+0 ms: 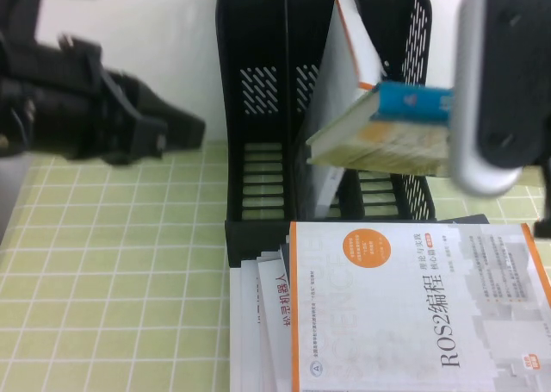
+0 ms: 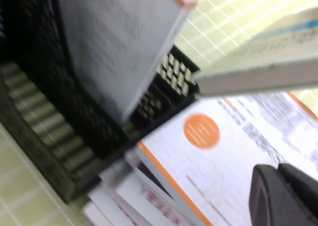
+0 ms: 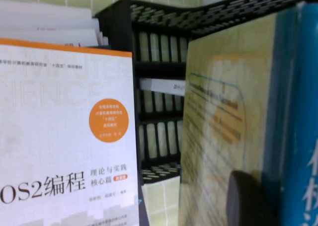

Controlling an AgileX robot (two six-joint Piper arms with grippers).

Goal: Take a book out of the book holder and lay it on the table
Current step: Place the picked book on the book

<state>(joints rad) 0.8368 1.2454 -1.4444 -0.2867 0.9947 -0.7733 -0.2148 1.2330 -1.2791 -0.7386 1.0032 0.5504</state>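
Nearest the camera lies the white ROS2 book [image 1: 413, 310] on a stack of books [image 1: 258, 323], on the near side of the counter [image 1: 103, 289]. Above it the right gripper [image 3: 248, 201] holds the book [image 1: 379, 133] in the air, fingers clamped on its blue spine end, clear of the book holder [image 1: 258, 108]. I judge that the book may tilt and slip, or land on the stack. The holder contains one thin white book [image 1: 340, 90], leaning. The left gripper [image 1: 172, 129] hovers at the left, fingers together.

Bare green table [image 1: 112, 280] lies open left of the book holder [image 1: 258, 151]; stacked books [image 1: 413, 306] block its front.
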